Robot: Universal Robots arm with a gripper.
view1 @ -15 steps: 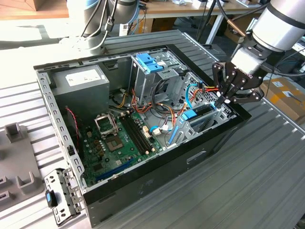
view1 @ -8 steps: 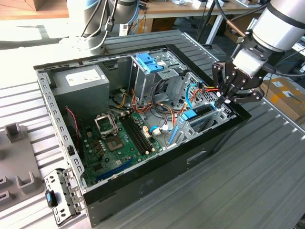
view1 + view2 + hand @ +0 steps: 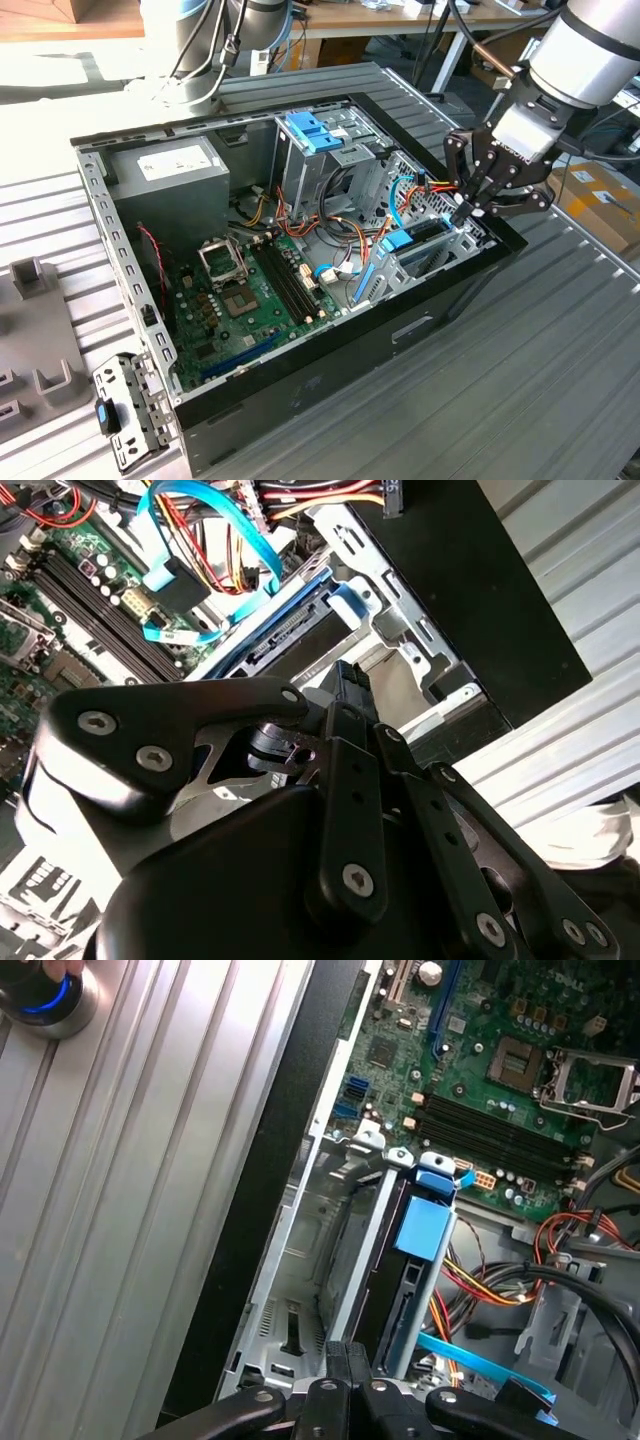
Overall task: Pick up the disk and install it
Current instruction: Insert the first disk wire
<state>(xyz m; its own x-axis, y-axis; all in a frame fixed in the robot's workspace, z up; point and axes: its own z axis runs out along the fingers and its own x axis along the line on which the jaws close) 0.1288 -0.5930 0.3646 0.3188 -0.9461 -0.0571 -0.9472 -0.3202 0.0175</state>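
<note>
Exterior view: a ribbed metal table carries an open black computer case, with a green motherboard on its floor. The arm reaches into the case's corner on the exterior view's right. There a bare-metal drive cage stands just beside the motherboard, and the disk sits in it on edge, its blue rails upward. In both wrist views it appears as a thin dark slab between the cage walls, so it looks largely slid into place. The gripper hangs just over the disk's outer end with its fingers pressed together and nothing visibly between them. I cannot tell whether the tips touch the disk. A blue data cable curls near the inner end, apparently unplugged. The disk is probably dense for its size and fully rigid, with smooth metal faces that could slip, and it is sensitive to knocks. The safest hold would be across its long edges on the plastic rails, well away from the connectors.
</note>
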